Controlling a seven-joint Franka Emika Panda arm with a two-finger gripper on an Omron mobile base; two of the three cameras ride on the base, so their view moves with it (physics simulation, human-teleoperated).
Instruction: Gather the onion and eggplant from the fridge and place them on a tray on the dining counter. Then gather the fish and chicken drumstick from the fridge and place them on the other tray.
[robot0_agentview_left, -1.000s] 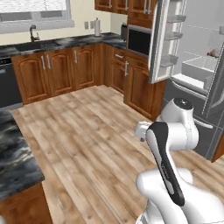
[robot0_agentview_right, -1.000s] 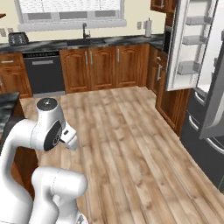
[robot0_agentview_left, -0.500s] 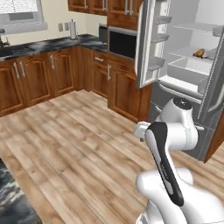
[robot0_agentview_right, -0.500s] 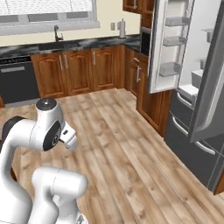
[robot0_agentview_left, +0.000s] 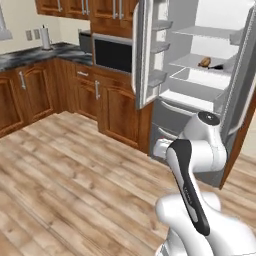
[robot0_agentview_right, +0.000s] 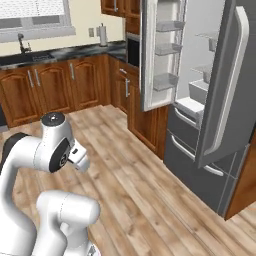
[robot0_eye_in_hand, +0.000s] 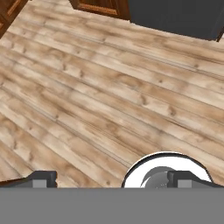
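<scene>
Left base view, fridge: the fridge (robot0_agentview_left: 200, 75) stands open at the far right, both doors swung wide, white shelves lit inside.
Left base view, food: a small brownish item (robot0_agentview_left: 204, 62) lies with something dark just beside it about halfway along the middle shelf, clear of the right door; too small to tell whether it is the onion, the drumstick or another piece.
Left base view, arm: the white arm (robot0_agentview_left: 192, 165) is folded low in front of the freezer drawers, well apart from the shelves.
Right base view, fridge: the right door (robot0_agentview_right: 222, 90) hides most of the interior; shelf edges and the left door's bins (robot0_agentview_right: 166, 50) show, no food that can be made out.
Right base view, floor: bare wood planks (robot0_agentview_right: 135, 170) lie between the base and the fridge.
Hand view, gripper: the gripper (robot0_eye_in_hand: 111, 178) points down at the floor, its two dark tips spread as wide as they go, nothing between them.
Handling, onion: likely firm, round, dry-skinned; it may roll, so pinch across its widest part.
Handling, eggplant: probably smooth and slippery, longish; take it at mid-body, across the narrow way.
Handling, fish and drumstick: likely soft and slick; grip the thickest part, gently.
Stage: approach only; nothing is gathered yet.
</scene>
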